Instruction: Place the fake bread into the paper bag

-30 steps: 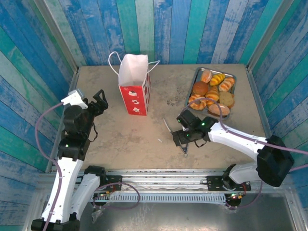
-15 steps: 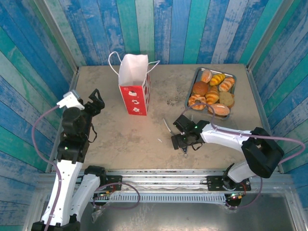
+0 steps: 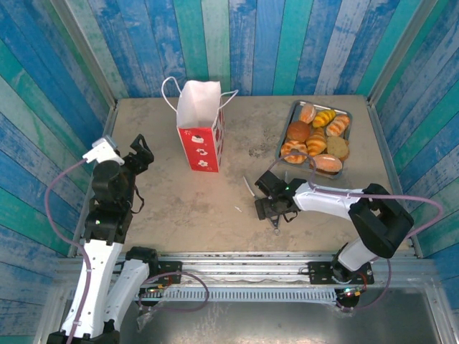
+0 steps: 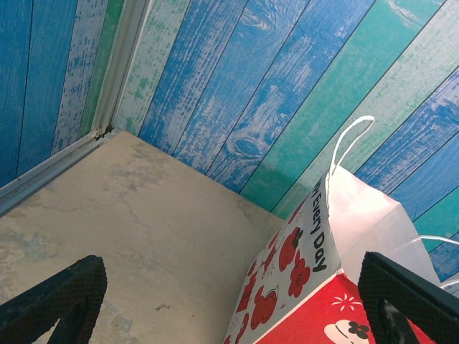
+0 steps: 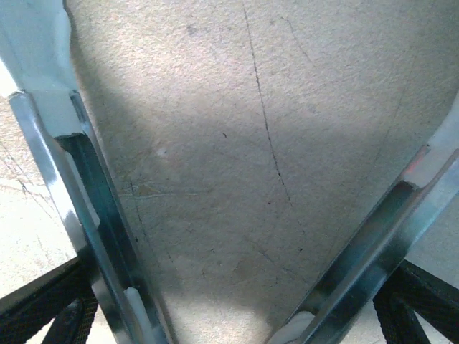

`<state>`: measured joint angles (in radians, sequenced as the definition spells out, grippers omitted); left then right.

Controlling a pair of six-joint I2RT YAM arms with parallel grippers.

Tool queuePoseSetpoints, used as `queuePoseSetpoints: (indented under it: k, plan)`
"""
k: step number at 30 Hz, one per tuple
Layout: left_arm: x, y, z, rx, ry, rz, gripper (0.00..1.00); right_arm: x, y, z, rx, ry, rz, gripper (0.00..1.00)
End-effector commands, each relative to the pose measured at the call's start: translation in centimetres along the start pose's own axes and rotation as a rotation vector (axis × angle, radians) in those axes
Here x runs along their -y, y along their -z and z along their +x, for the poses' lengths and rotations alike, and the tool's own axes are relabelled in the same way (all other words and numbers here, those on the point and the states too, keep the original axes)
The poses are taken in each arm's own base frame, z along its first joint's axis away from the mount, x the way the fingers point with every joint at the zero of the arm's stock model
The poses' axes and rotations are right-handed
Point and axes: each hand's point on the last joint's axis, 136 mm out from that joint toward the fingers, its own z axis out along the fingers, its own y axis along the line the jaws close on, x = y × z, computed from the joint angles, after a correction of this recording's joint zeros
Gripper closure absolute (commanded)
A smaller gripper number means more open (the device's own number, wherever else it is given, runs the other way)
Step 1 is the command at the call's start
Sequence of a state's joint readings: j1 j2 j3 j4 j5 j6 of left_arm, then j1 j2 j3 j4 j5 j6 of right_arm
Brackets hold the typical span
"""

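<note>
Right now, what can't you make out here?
White and red paper bag: top view, front wall hides its bottom.
Thin metal tongs: right wrist view, bottom edge cuts their near ends; unclear whether black fingers clamp them.
Brown toy breads: top view, some overlap, exact count unclear.

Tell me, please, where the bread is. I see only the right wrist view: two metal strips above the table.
Observer: The fake bread lies on a silver tray at the far right of the table, beyond the right pincer.
Operator: Is the bag standing?
Observer: Yes, the paper bag stands upright, mouth open, left of the tray.
Operator: And the other arm?
Observer: The left pincer hangs open near the left wall, pointing toward the bag.
</note>
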<state>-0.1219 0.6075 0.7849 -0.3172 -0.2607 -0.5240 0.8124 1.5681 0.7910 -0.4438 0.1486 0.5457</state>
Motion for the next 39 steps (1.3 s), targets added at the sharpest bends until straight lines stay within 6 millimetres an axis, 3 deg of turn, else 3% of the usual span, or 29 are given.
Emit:
queuePoseSetpoints:
  k: [1,8,20,30,39]
  plan:
    - [0.3,0.1,-0.6,0.011,-0.002,0.0,0.06,1.0,-1.3,1.9,-0.071,-0.006,0.038,0.06]
    - [-0.1,0.2,-0.7,0.015,-0.007,-0.019,0.06,1.1,-0.9,2.6,-0.076,-0.025,0.022,0.19]
    - [-0.2,0.4,-0.8,0.014,-0.01,-0.023,0.06,2.6,3.4,-0.5,0.026,-0.095,-0.063,0.4]
    - [0.4,0.0,-0.7,-0.007,-0.013,-0.006,0.06,6.3,7.8,-3.0,0.088,-0.133,-0.045,0.42]
    - [3.3,-1.3,-0.6,-0.092,-0.006,0.092,0.06,8.7,12.7,-6.4,0.209,-0.177,-0.058,0.43]
